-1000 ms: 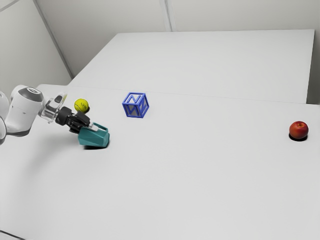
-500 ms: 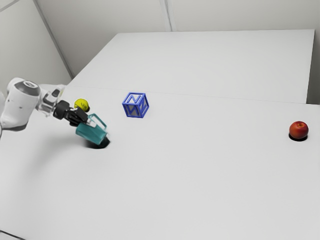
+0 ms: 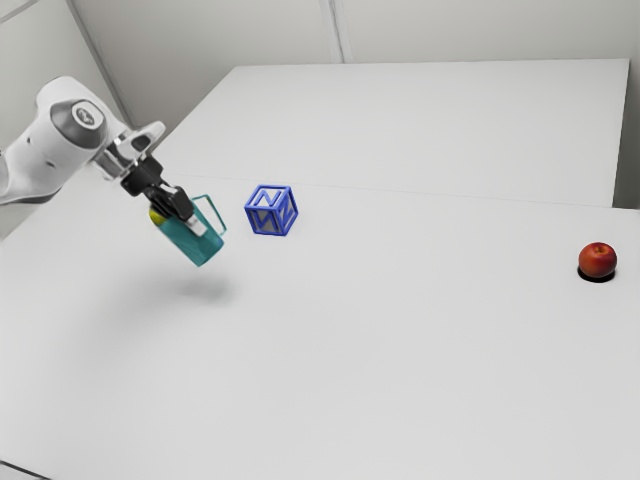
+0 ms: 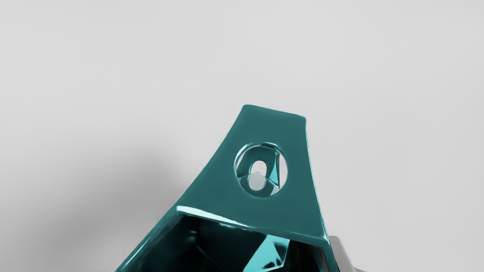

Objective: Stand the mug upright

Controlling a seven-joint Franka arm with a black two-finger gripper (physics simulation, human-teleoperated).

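Jaws: clenched on the body of the mug (image 3: 205, 248).
Mug position: raised above the tabletop (image 3: 400, 350), tilted, mouth toward the arm, base angled down toward the exterior view's right.
Mug finish: glossy teal, flat-sided; hollow, dark interior.
Handle (image 3: 217, 212): angular loop, on the side facing the block (image 3: 271, 211).
Block: cube, raised blue edges and lettering, grey panels.
Ball (image 3: 156, 217): yellow, partly hidden behind the mug.
Apple (image 3: 597, 260): red, rounded, well apart.
Tabletop surface: smooth, pale grey.
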